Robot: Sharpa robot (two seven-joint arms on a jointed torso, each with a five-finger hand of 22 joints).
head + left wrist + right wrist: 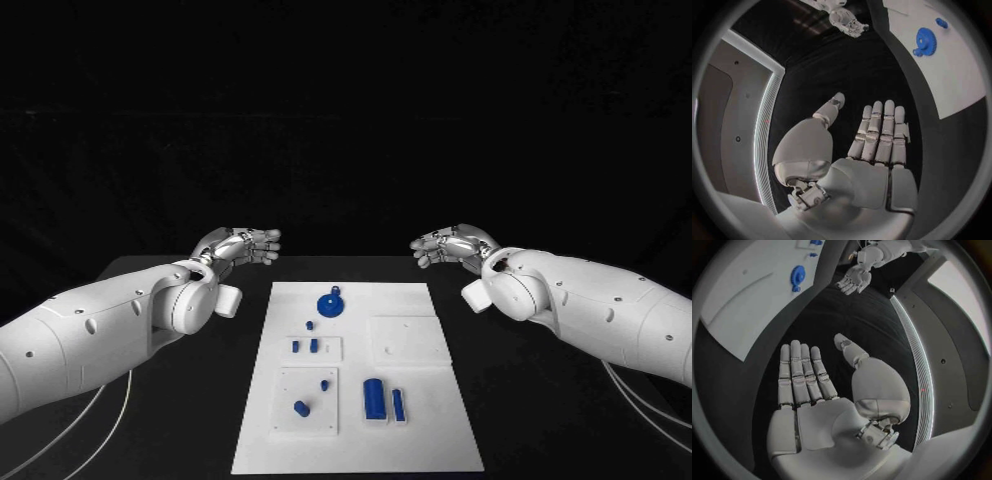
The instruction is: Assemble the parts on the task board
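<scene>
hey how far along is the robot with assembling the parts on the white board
Nothing looks assembled yet. The blue gear and the other blue parts lie spread across the task board. Nothing is in hand: the left hand and right hand hover empty, fingers apart, beyond the board's far corners. All the assembly appears left to do.

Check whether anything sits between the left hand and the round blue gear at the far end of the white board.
Nothing visible does. The left hand hovers open over bare black table; the round blue gear lies unobstructed on the white task board.
</scene>
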